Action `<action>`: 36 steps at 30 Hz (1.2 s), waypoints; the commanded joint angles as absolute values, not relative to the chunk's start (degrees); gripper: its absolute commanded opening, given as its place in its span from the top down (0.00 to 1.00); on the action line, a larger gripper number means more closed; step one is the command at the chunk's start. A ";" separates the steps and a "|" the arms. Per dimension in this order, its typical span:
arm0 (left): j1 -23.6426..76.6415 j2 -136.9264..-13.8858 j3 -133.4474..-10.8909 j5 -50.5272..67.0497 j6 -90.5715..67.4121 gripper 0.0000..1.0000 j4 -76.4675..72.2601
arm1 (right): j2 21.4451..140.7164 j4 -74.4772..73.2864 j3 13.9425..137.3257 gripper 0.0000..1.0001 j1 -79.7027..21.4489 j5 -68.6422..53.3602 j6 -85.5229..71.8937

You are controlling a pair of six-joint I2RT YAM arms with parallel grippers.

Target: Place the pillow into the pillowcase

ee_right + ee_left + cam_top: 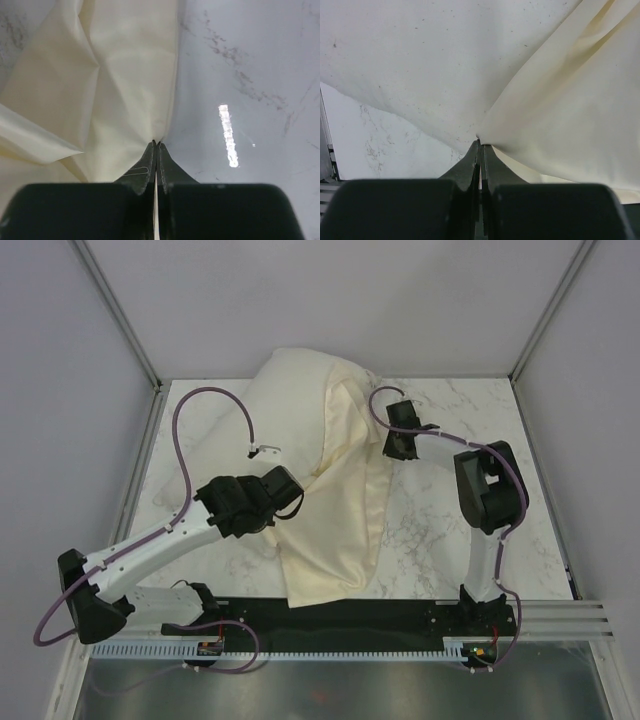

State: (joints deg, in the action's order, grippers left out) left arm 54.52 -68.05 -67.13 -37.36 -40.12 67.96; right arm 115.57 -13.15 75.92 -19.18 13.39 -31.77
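The pillow (285, 380) is a plump off-white cushion lying across the back and left of the table. The cream pillowcase (335, 510) drapes over its right side and runs down toward the near edge. My left gripper (303, 483) is shut on the pillowcase's left edge. In the left wrist view the cream cloth (570, 110) gathers into my left gripper (480, 142), with the whiter pillow (420, 60) behind it. My right gripper (384, 446) is shut on the pillowcase's right edge. In the right wrist view my right gripper (156, 144) pinches the pillowcase (115, 75) where it meets the table.
A white marble table (440, 530) carries everything, with grey walls and metal frame posts (120, 320) around it. A black rail (400, 615) holding the arm bases runs along the near edge. Purple cables (185, 430) loop off both arms.
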 commanded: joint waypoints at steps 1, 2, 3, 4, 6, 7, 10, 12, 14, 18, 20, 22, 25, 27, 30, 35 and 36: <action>54.76 -69.34 -66.53 -38.33 -40.88 0.98 65.75 | 114.09 -16.08 76.04 1.00 -13.99 14.07 -33.66; 54.76 -69.95 -66.45 -38.06 -40.61 0.98 64.35 | 113.12 -16.00 74.98 1.00 -12.50 14.41 -34.27; 54.84 -71.18 -66.45 -37.80 -40.52 0.98 63.47 | 110.59 -16.00 73.75 1.00 -9.61 15.20 -35.93; 54.76 -71.89 -66.27 -37.44 -40.00 0.98 62.41 | 109.00 -15.56 70.43 1.00 -8.10 17.29 -36.64; 54.76 -73.99 -65.48 -36.31 -38.59 0.98 57.32 | 102.79 -14.86 66.03 1.00 -3.55 19.67 -39.53; 54.76 -74.87 -65.39 -34.73 -37.45 0.98 55.65 | 100.22 -14.33 60.79 1.00 -1.95 20.73 -40.42; 54.84 -79.69 -65.56 -31.39 -35.43 0.98 48.89 | 88.01 -11.87 50.32 1.00 2.63 27.58 -44.89; 54.76 -82.95 -66.70 -29.72 -34.72 0.98 45.98 | 79.07 -11.78 46.51 1.00 3.95 32.77 -46.14; 54.84 -87.52 -68.02 -29.27 -34.37 0.98 45.09 | 73.68 -13.26 42.55 1.00 4.83 35.06 -48.60; 55.11 -92.19 -70.40 -29.09 -33.93 0.98 43.16 | 60.84 -16.52 39.64 0.98 6.06 39.72 -50.19; 55.28 -92.90 -70.49 -28.74 -33.40 0.98 42.72 | 58.54 -19.76 40.60 0.63 6.24 41.21 -49.93; 55.63 -92.73 -70.14 -28.48 -32.87 0.96 42.54 | 56.87 -22.39 42.87 0.18 6.15 41.75 -48.43; 55.90 -91.24 -69.08 -28.48 -32.17 0.89 42.71 | 55.99 -24.34 46.13 0.07 6.24 41.14 -45.71; 55.90 -89.75 -68.21 -29.00 -31.82 0.83 42.80 | 55.90 -24.00 47.19 0.07 6.15 38.86 -43.18; 55.90 -87.46 -67.06 -30.49 -31.90 0.32 42.89 | 57.73 -18.57 48.16 0.13 6.15 27.38 -35.99; 55.11 -83.42 -67.41 -31.99 -31.03 0.09 44.56 | 71.23 -10.46 51.85 0.22 3.53 0.55 -31.55; 54.41 -82.63 -67.33 -30.69 -30.85 0.08 44.82 | 73.37 -10.63 52.90 0.23 0.30 0.61 -31.03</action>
State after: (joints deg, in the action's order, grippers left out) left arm 55.48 -86.63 -67.09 -29.28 -32.29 44.47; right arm 66.94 -14.61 50.09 4.58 15.70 -35.94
